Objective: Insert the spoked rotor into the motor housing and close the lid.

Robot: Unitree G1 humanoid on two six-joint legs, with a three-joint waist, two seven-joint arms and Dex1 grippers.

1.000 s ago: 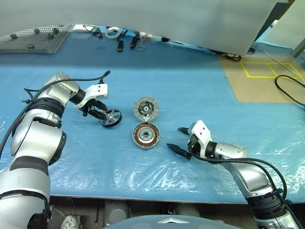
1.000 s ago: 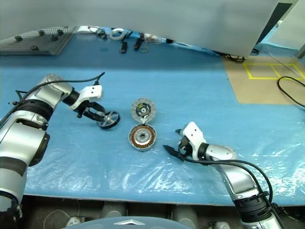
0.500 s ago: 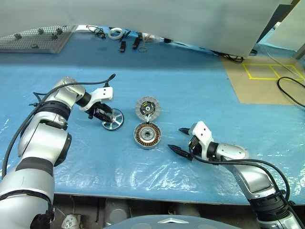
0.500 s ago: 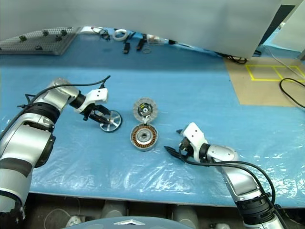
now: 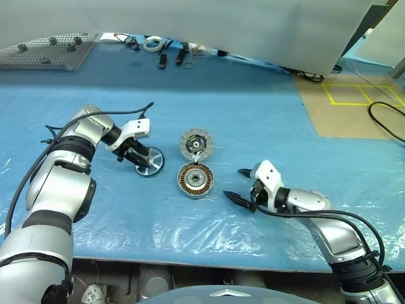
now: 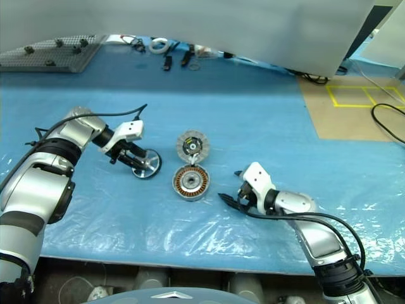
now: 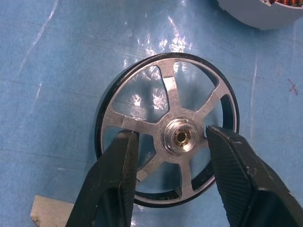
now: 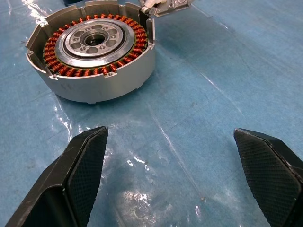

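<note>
**Rotor under the left gripper, housing waiting open**

While the spoked rotor [image 7: 168, 137] is held above the blue-covered worktop [image 5: 266, 120], the left gripper [image 7: 173, 142] hangs over it with its two black fingers apart, one on each side of the shiny hub and reaching down through the gaps between spokes; the rotor is already clamped. The motor housing [image 5: 195, 180] sits just to the right of the rotor, open side up, its copper windings showing, and the lid [image 5: 195, 144] lies touching or nearly touching the housing's far edge. The right gripper [image 5: 238, 185] rests near the housing's other side with its fingers spread wide and empty.

The step in hand looks to be carrying the rotor to the housing. To do it well, the fingers should stay closed squarely on the hub rather than on a thin spoke, so the wheel stays level. A tilted wheel would likely catch on the windings when lowered, so it should be carried flat and centred over the housing's bearing before descending.
</note>
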